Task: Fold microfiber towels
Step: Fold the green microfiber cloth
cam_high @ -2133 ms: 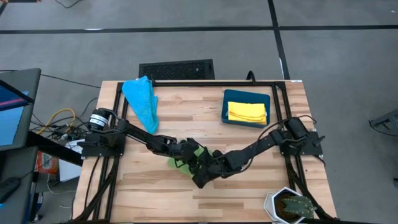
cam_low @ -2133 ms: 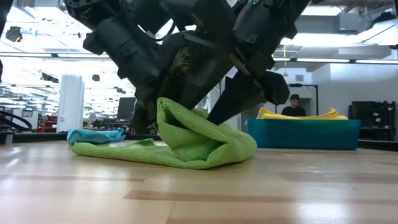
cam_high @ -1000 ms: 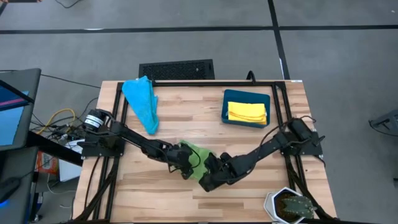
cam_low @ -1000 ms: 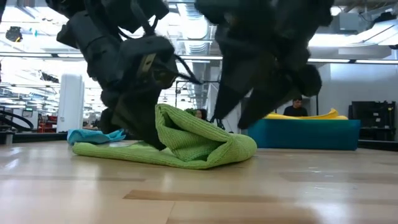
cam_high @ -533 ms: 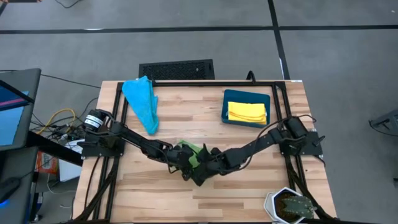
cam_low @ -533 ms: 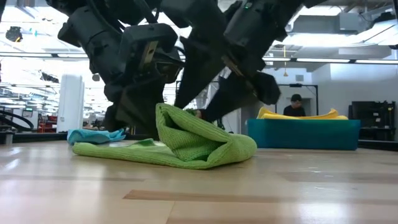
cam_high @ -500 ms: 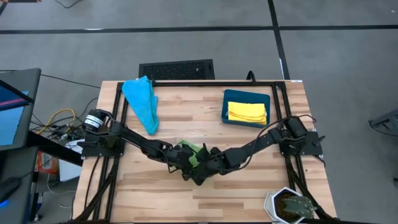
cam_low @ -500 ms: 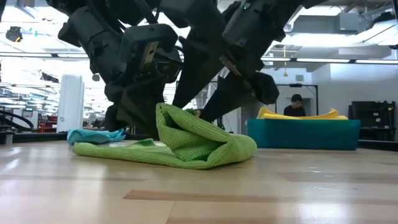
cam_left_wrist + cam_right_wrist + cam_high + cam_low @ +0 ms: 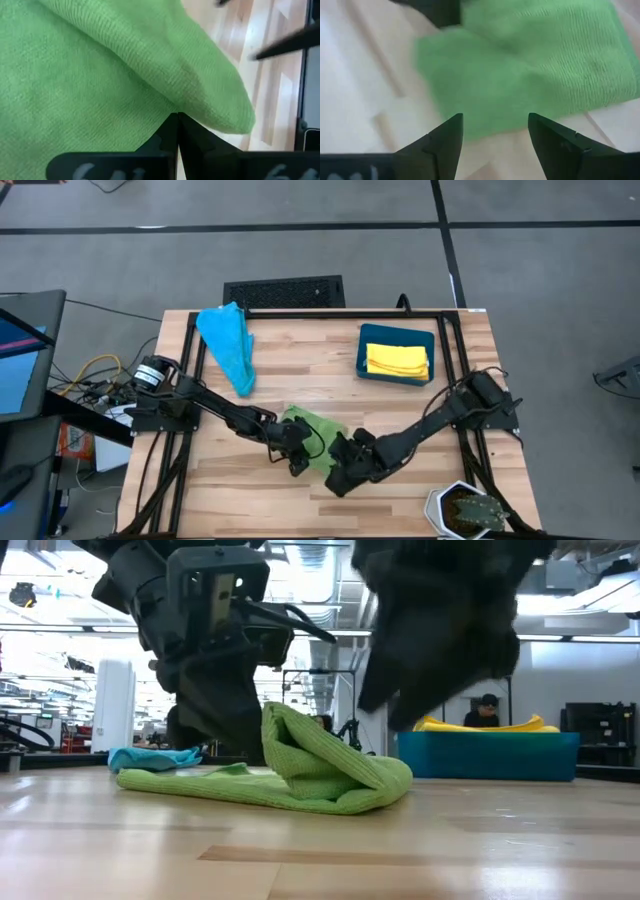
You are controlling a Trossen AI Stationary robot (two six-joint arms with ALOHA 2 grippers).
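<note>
A green microfiber towel (image 9: 312, 432) lies bunched near the table's middle, its left part flat (image 9: 170, 780) on the wood. One fold of it is raised. My left gripper (image 9: 177, 119) reaches in from the left and is shut just beside that fold. My right gripper (image 9: 492, 125) hovers open just off the towel's near right edge (image 9: 530, 105), nothing between its fingers; the high view shows my right gripper (image 9: 340, 473) beside the towel. A light blue towel (image 9: 228, 345) lies crumpled at the far left. Yellow towels (image 9: 396, 360) sit in the teal bin (image 9: 362, 350). My left gripper is beside a raised fold of the green towel (image 9: 187, 107), nothing between its two shut fingers, slanting down from the table's left. The raised ridge (image 9: 275, 725) stands lifted above the table. The towel's other parts lie slack on the wood; how many layers it holds I cannot tell.
A potted plant (image 9: 466, 511) stands at the near right corner. The teal bin (image 9: 490, 755) is at the far right. A person (image 9: 488, 706) shows in the room beyond. Bare wood (image 9: 230, 490) lies along the near edge, to the left.
My right gripper went in toward the green towel, then drew back toward the table's near edge, staying open. My left gripper stayed shut and empty, and turned slightly; the raised ridge has tipped a little toward the right while the flat part stayed put.
</note>
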